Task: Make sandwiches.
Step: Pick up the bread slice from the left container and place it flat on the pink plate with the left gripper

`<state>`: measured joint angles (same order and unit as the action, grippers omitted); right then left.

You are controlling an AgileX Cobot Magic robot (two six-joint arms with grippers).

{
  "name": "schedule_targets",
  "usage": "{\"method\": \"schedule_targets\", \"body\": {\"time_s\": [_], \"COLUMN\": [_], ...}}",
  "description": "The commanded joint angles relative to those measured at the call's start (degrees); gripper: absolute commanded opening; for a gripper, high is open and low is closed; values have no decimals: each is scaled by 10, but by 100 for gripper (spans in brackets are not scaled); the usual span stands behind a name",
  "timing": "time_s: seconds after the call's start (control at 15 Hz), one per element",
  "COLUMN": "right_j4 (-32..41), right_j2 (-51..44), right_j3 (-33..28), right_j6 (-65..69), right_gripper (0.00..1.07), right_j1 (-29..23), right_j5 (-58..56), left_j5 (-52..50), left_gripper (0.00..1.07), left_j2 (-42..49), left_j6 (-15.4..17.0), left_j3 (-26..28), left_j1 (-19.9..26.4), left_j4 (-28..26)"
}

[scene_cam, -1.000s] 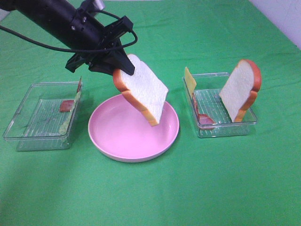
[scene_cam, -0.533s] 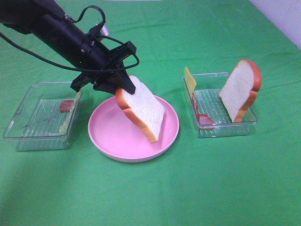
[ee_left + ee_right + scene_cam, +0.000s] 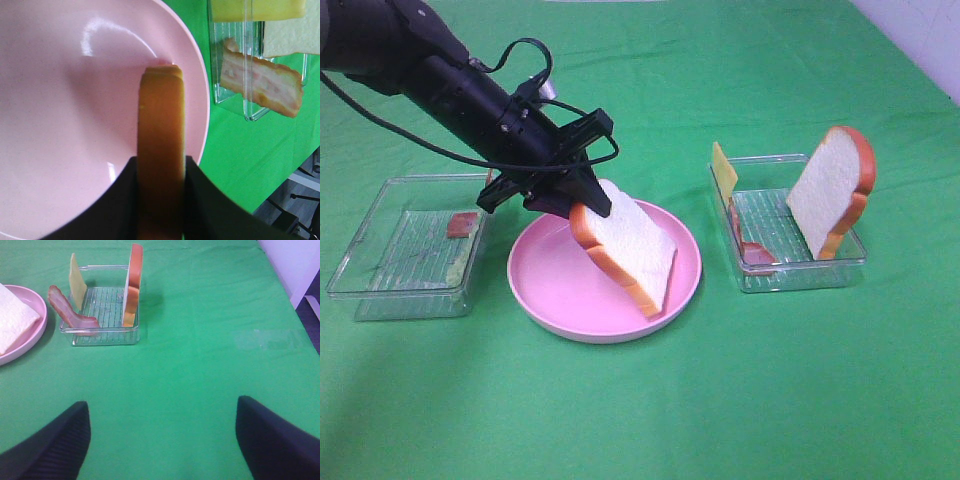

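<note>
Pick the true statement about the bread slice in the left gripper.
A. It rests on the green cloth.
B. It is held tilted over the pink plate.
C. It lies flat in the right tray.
B: the left gripper clamps the bread slice at a slant, over the pink plate.

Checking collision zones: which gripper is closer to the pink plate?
Left. The left gripper is just above the pink plate's rear rim, gripping a bread slice that slants down into it. The right gripper hangs open over green cloth, well away from the plate.
</note>
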<state>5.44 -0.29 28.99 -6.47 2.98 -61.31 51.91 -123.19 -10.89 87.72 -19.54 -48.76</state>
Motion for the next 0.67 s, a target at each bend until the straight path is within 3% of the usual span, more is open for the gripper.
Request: {"method": "schedule_targets", "body": {"time_s": [0.07,0.2,0.27,0.4,0.67], "right_j4": [-2,-2,-2,-2,-2], "right_j2": [-7,-7,-7,-7,-7], "right_j3": [1,1,1,1,1], "right_j6": [-7,-7,-7,-7,-7], "right_gripper": [76,76,76,76,76], "right_j1": [4,4,4,4,4], "right_j5": [5,5,5,5,5], "left_j5": [16,19,19,20,34], "left_gripper": [52,74,78,78,78], "left_j2": [2,6,11,24,53], "left_j6": [3,3,3,9,66], "left_j3": [1,1,2,2,2], "left_j1": [-3,-3,-3,-3,-3], "left_j4": [-6,5,13,29,113]}}
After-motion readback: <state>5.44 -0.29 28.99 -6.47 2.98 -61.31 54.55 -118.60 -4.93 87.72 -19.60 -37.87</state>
